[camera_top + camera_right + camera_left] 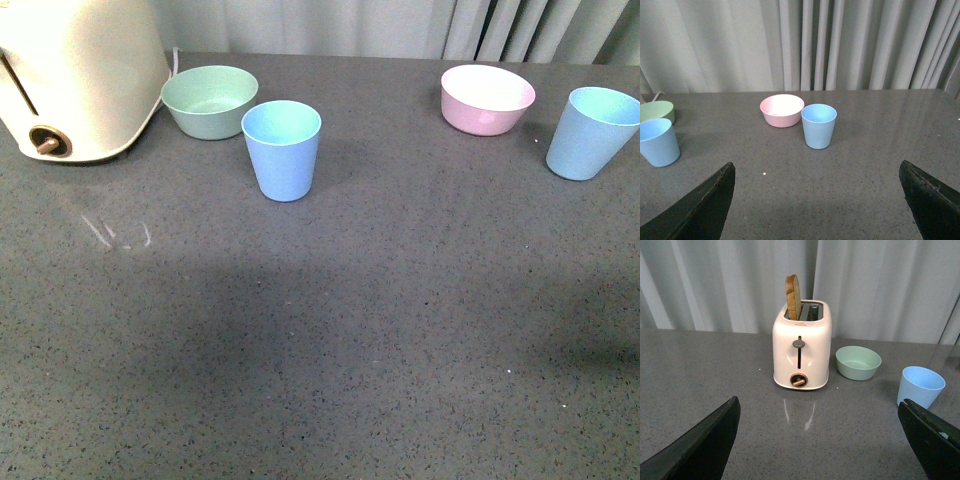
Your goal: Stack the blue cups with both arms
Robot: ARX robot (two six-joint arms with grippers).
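Two light blue cups stand upright on the grey table. One blue cup (282, 149) is left of centre, in front of the green bowl; it also shows in the left wrist view (920, 387) and in the right wrist view (658, 142). The other blue cup (592, 132) is at the far right, next to the pink bowl; it shows in the right wrist view (819, 126). My left gripper (820, 440) is open and empty, well short of its cup. My right gripper (817, 200) is open and empty, facing its cup from a distance. Neither arm shows in the front view.
A cream toaster (75, 75) stands at the back left, with a slice of bread (793, 297) in its slot. A green bowl (209, 100) sits beside it. A pink bowl (487, 98) sits at the back right. Grey curtains hang behind the table (330, 330).
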